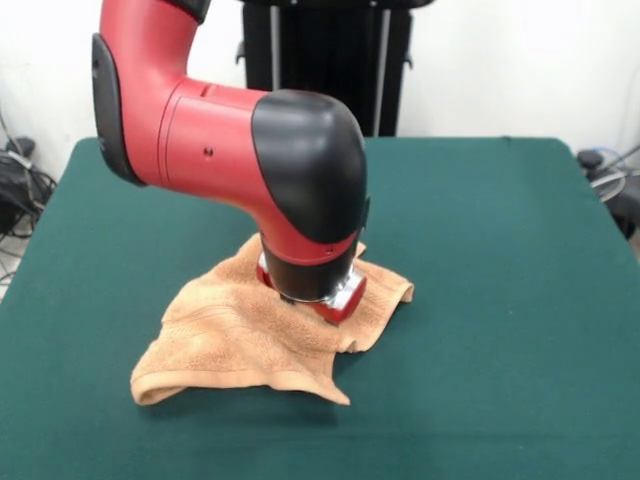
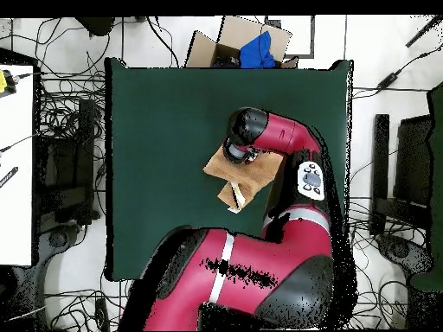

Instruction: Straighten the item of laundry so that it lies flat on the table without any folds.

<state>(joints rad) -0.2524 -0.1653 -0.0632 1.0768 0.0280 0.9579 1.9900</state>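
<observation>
Dark green felt covers the counter (image 1: 500,300), with a white wall behind it. Low over the middle, the red and black arm's hand (image 1: 312,295) presses down onto the peach-orange hand towel (image 1: 230,340); its fingers are hidden under the wrist, so I cannot tell how far it is open. Around it the towel lies rumpled, with raised folds and a curled near corner. Cables litter the floor (image 2: 69,52) beyond.
</observation>
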